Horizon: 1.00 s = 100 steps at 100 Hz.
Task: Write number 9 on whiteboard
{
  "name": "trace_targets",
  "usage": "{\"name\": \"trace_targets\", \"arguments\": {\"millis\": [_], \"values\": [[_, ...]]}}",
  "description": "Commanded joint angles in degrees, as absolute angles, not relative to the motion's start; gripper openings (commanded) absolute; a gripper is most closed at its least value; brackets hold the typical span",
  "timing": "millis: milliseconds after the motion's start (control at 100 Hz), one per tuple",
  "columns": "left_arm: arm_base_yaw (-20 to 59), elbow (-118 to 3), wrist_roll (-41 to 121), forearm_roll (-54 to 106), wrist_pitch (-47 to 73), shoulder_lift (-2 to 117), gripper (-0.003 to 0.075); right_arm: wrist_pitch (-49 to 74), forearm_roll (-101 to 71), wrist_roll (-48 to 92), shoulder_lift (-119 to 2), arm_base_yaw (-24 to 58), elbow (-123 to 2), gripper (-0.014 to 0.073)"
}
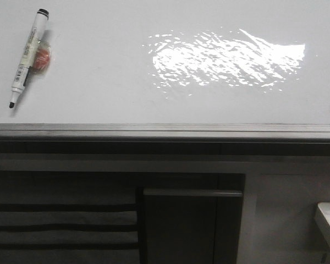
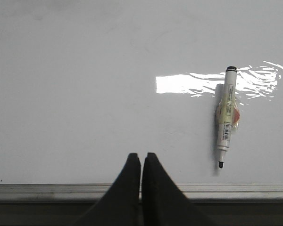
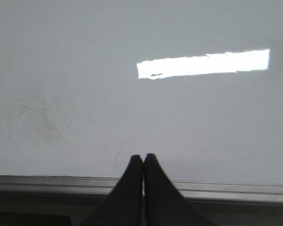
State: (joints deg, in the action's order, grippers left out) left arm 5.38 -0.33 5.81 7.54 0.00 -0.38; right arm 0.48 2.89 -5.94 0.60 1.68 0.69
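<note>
Only a marker (image 2: 226, 117) and a small wrapped candy lie on the whiteboard (image 2: 85, 94), off beside the left tool (image 2: 141, 157); elsewhere open.

marker (image 1: 28, 56) lying on whiteboard (image 1: 99, 99) far left, cabinet (image 1: 192, 220) in front

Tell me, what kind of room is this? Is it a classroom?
Maybe a classroom, but more likely an office or lab. A big glossy whiteboard lies flat like a table, an uncapped marker rests on it, and dark cabinet panels stand below its metal edge. No desks or people show.
</note>
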Motion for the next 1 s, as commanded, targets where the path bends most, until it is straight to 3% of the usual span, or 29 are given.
{"name": "trace_targets", "arguments": {"millis": [0,990], "values": [[5.2,1.4,5.6,7.5,-4.7,-1.7,-0.0020,-4.0,3.5,-5.7,1.6,1.9,2.2,-0.0072],[5.2,1.4,5.6,7.5,-4.8,-1.7,-0.0020,-7.7,3.6,-5.7,1.6,1.9,2.2,-0.0072]]}}
